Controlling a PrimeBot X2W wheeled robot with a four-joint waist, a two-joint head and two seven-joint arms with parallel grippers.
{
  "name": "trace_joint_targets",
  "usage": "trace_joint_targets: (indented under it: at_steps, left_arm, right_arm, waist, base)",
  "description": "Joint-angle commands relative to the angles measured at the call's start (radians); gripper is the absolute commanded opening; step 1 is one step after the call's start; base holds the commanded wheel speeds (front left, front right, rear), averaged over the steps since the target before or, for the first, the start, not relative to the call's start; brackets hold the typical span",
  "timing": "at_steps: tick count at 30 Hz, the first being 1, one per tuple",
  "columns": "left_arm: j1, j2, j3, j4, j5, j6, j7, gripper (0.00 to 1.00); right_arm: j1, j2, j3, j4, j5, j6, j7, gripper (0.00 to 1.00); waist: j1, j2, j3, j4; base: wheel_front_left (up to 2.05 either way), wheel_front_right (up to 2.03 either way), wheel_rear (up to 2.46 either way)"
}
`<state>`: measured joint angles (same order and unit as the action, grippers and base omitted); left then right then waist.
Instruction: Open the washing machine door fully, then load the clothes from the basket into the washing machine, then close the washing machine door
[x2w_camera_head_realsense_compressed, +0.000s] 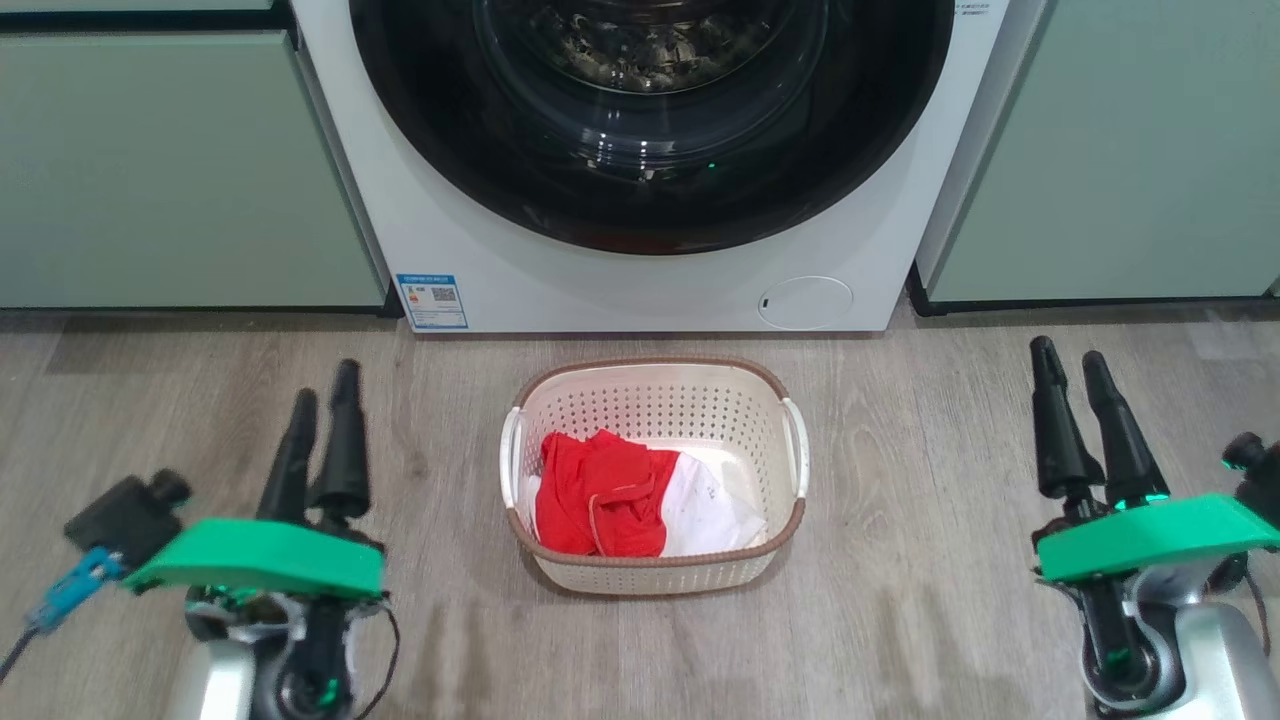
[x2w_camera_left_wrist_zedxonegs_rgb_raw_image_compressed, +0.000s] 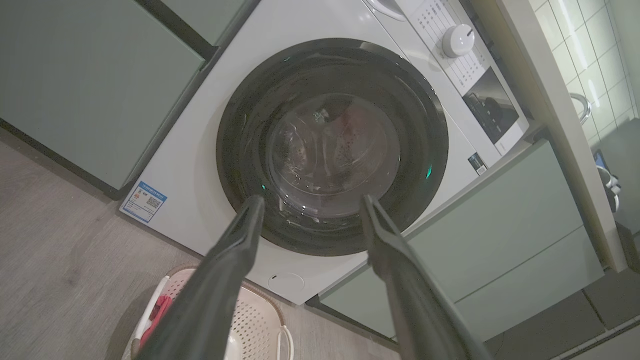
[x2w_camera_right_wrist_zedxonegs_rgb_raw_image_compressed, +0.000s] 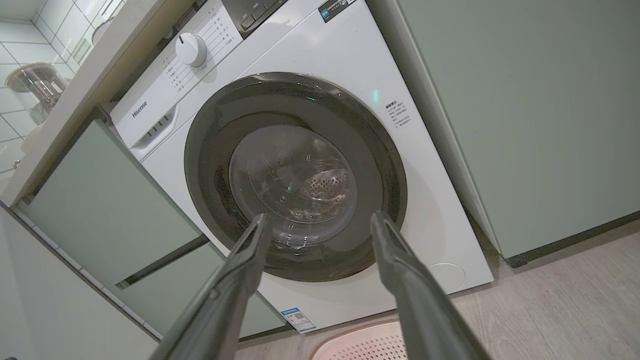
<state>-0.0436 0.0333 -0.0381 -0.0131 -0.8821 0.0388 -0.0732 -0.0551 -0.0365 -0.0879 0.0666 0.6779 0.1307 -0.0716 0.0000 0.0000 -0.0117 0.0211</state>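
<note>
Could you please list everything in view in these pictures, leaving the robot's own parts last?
washing machine: one, white, centre back
door: one, black-rimmed glass, shut on its front
basket: one, cream, on the floor before the machine
red garment: one, red, basket's left side
white garment: one, white, beside it in the basket
cabinets: two, pale green, flanking the machine
sticker: one, blue, machine's lower left
dial: one, white, machine's top panel
left gripper: one, dark, open, lower left
right gripper: one, dark, open, lower right

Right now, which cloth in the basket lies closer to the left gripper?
The bright red fabric garment; it lies left in the cream plastic basket, the thin white garment right.
</note>
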Motion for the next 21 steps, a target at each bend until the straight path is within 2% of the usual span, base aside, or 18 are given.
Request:
trace_joint_targets:
  at_steps: [1,13,21]
  left_arm:
    - [-0.061,0.01,-0.004,-0.051,0.054,0.001,-0.017,1.0]
    - [-0.058,0.022,-0.12,-0.029,0.289,0.048,-0.049,1.0]
    - [-0.075,0.054,-0.208,-0.01,0.403,0.134,-0.072,1.0]
  right_arm:
    - [-0.055,-0.02,0.023,-0.053,-0.05,0.0,-0.017,1.0]
    - [-0.032,-0.012,0.02,-0.003,-0.173,0.0,-0.05,1.0]
    - [-0.033,-0.009,0.022,0.031,-0.236,0.0,-0.073,1.0]
  waist:
    - [0.0,0.0,0.0,0.001]
    - [0.0,0.0,-0.014,0.003]
    - [0.0,0.0,-0.021,0.0]
  base:
    - [0.0,0.0,0.0]
    - [0.0,0.0,0.0]
    - [0.0,0.0,0.0]
